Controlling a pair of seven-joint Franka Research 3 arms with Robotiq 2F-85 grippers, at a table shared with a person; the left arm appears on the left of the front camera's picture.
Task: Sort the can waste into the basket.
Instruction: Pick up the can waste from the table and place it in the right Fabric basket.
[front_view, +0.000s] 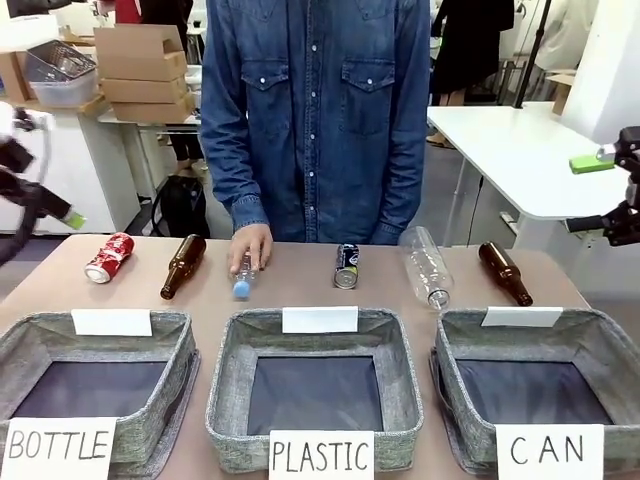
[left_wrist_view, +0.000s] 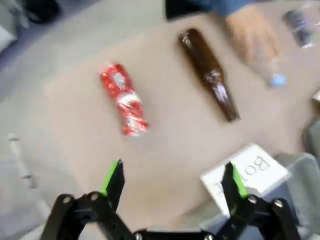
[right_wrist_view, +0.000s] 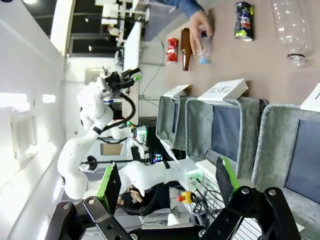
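Front view: the crushed red can (front_view: 109, 258) lies on its side at the far left of the table (front_view: 300, 283), next to a brown bottle (front_view: 183, 266). The black can (front_view: 347, 266) lies near the middle, just right of the person's hand (front_view: 250, 245), which rests on a small plastic bottle (front_view: 244, 275) with a blue cap. Further right are a clear plastic bottle (front_view: 426, 267), then a second brown bottle (front_view: 504, 272). Near row, left to right: BOTTLE basket (front_view: 186, 348), PLASTIC basket (front_view: 228, 380), CAN basket (front_view: 600, 330). Both cans lie on the table, well apart from the CAN basket. Both grippers sit at the picture's edges, the right one's jaws visibly spread open. Left wrist view (blurred): the left gripper (left_wrist_view: 172, 182) has its jaws spread wide with nothing between them. It hangs above the table's near left corner, with the red can ahead of the fingertips and clear of them. The white print on the red can is smeared here. Right wrist view, rolled sideways: the right gripper (right_wrist_view: 167, 180) is likewise spread and empty, off the table's right end. It looks along the basket row, CAN basket nearest, to the raised left arm (right_wrist_view: 95, 115) beyond.
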